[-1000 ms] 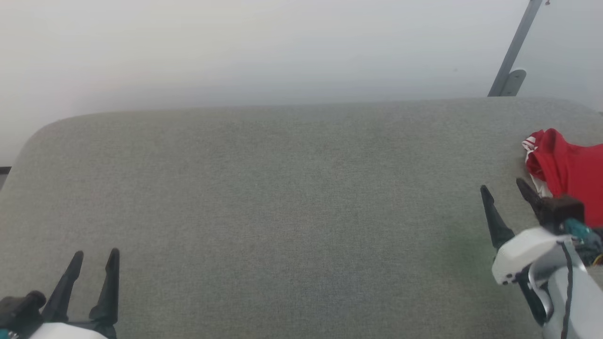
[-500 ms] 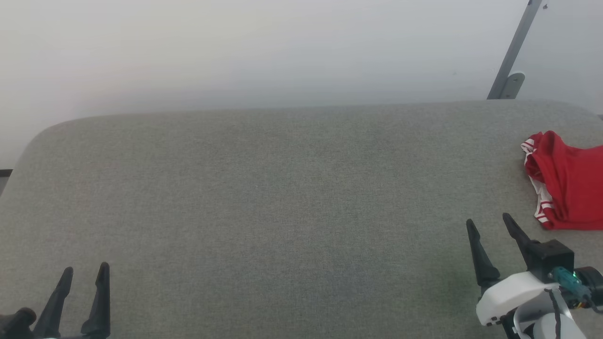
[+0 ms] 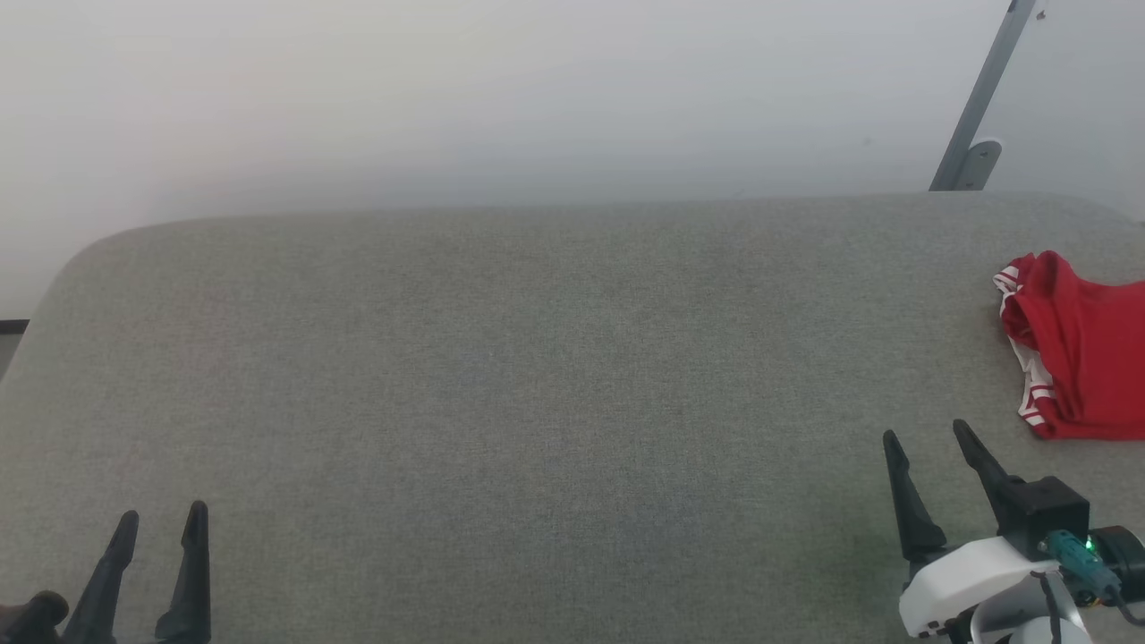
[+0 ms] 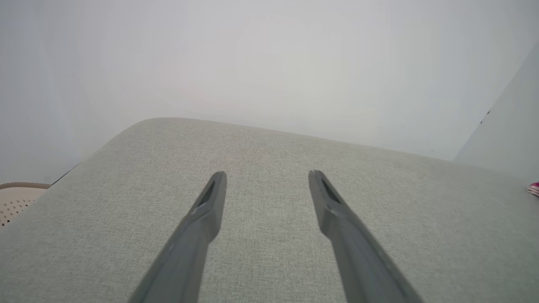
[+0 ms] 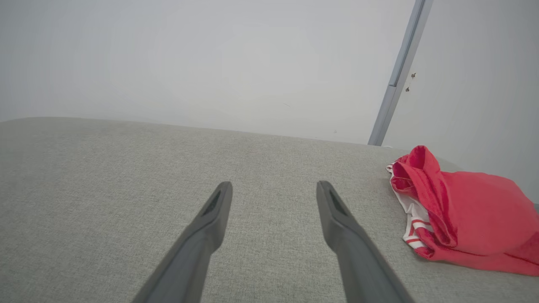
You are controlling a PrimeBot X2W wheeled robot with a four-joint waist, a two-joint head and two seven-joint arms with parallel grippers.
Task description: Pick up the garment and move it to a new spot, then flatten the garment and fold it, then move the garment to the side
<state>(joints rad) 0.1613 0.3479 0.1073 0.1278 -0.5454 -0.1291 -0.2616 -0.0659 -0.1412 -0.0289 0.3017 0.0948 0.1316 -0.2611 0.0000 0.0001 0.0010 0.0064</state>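
Head view: the garment (image 3: pixel 1078 358) lies folded in a red stack at the table's (image 3: pixel 537 376) right side, nearer the far edge than the near one, and the picture's border cuts it off. The right pincer (image 3: pixel 924 431) hovers just short of the stack's near left corner, fingers apart, holding nothing. The left pincer (image 3: pixel 164 512) is at the near left, also spread and empty, well apart from the cloth. Between them the grey fabric top is bare, with plenty of room to lay the shirt out.

Left wrist view: the left pincer (image 4: pixel 266 173) points across the table (image 4: pixel 126 219) towards the rounded far left corner, jaws wide. A sliver of the garment (image 4: pixel 534 189) shows at the far right. Beyond the left edge sits a pale perforated object (image 4: pixel 17 198), too little of it showing to name.

Right wrist view: the right pincer (image 5: pixel 273 184) stands open over bare table, with the garment (image 5: pixel 463 214) ahead and to its right. A raised red fold runs along the stack's left side, and striped trim (image 5: pixel 414 229) peeps out beneath it. A grey post (image 5: pixel 400 71) rises against the wall behind the far edge.

The shirt looks light, soft and limp. It should sag and drag rather than lift as one piece. That raised fold is probably the best place to pinch, since it stands clear of the table. The right and far edges lie close, so carrying it leftwards towards the middle seems safest.
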